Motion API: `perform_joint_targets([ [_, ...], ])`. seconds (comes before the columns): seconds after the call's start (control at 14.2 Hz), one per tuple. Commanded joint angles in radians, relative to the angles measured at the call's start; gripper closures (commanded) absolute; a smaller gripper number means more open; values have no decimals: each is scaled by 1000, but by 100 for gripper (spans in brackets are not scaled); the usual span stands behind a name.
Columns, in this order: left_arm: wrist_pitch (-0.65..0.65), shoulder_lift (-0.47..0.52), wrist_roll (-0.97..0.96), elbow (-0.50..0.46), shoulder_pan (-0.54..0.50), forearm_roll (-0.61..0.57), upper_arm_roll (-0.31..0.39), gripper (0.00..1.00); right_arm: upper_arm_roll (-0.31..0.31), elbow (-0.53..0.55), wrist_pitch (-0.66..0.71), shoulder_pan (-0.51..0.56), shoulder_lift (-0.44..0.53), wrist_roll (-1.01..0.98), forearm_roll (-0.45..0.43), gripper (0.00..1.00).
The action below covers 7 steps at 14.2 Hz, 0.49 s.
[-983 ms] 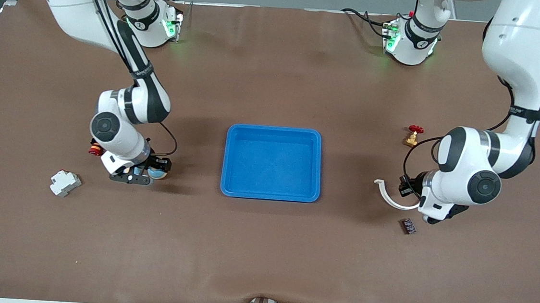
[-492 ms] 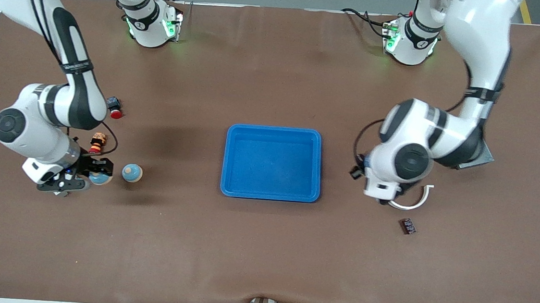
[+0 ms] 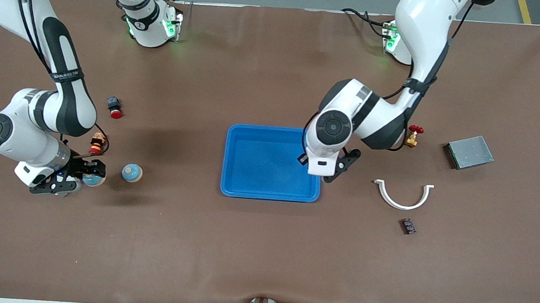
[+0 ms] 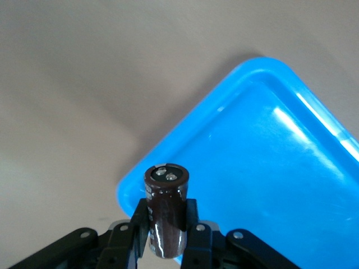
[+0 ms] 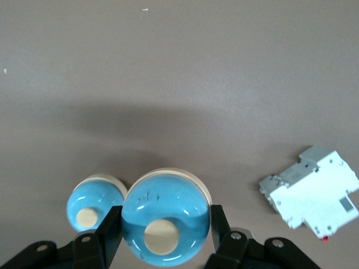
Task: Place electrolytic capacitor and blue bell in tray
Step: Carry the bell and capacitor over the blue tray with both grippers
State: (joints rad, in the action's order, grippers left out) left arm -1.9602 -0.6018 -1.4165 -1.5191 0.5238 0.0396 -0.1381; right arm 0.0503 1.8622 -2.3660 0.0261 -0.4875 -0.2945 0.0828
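Note:
The blue tray [image 3: 275,130] lies mid-table. My left gripper [image 3: 334,171] hangs over the tray's rim at the left arm's end. In the left wrist view it [image 4: 166,224] is shut on a dark brown electrolytic capacitor [image 4: 166,207], above the tray's corner [image 4: 269,168]. My right gripper [image 3: 86,176] is at the right arm's end, shut on a blue bell [image 3: 94,179]. In the right wrist view the gripper [image 5: 166,235] holds that bell [image 5: 166,216] above the table. A second blue bell [image 3: 132,173] [image 5: 94,203] stands on the table beside it.
A white circuit breaker [image 5: 311,193] lies under the right gripper. A red push button [image 3: 115,107] and a small stacked figure [image 3: 98,142] lie near the right arm. A brass valve [image 3: 413,135], grey metal plate [image 3: 470,152], white curved clip [image 3: 402,193] and dark chip [image 3: 408,225] lie toward the left arm's end.
My left arm has swung from beside the white clip to the tray's rim, carrying the capacitor. My right gripper moved toward its end of the table with a bell, then barely shifted.

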Motion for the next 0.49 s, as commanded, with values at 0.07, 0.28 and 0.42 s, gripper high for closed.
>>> perform_joint_targets([
  [0.07,-92,-52,-27,20,21,17,11,100,-18,-28,-58,35,-65,-75,54,100],
  [0.28,-126,-82,-48,17,21,11,11,100,-23,-34,-42,17,-56,-29,57,100],
  [0.42,-126,-90,-50,16,25,9,11,100,-36,-32,38,-12,-25,78,57,100],
])
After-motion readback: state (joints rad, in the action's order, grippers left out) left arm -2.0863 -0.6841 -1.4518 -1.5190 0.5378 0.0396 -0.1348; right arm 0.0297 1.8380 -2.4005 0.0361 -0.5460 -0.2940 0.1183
